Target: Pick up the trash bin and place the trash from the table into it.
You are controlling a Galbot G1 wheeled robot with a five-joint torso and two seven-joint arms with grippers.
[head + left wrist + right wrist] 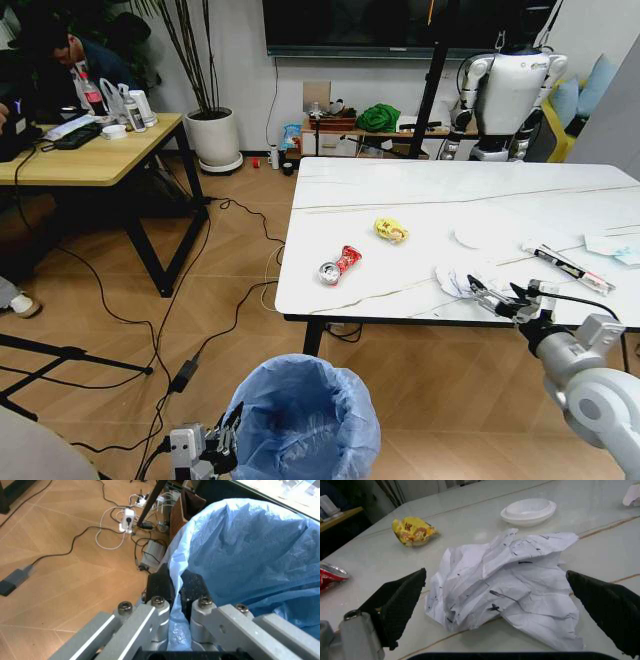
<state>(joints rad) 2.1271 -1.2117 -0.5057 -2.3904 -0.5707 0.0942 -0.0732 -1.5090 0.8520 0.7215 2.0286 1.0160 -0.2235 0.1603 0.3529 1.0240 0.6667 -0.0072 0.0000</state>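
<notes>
The trash bin (pixel 305 420), lined with a puffy light-blue bag (pixel 250 551), sits low in front of me. My left gripper (pixel 225 440) is shut on the bag's rim (pixel 176 587). On the white marble table (pixel 400 190) lie a crushed red can (pixel 338 266), a yellow wrapper (pixel 391 230), a white disc (pixel 470 236), a long thin wrapper (pixel 567 266) and a pale tissue (pixel 610 245). My right gripper (pixel 495 298) is open at the table's near edge. Its fingers straddle the crumpled white paper (pixel 515 585) without touching it.
A tan wooden desk (pixel 90 150) stands at the left. Black cables (pixel 200 330) cross the floor between it and the table, with a power strip (pixel 127 519) under the table. Another white robot (pixel 505 90) and a potted plant (pixel 215 135) are at the back wall.
</notes>
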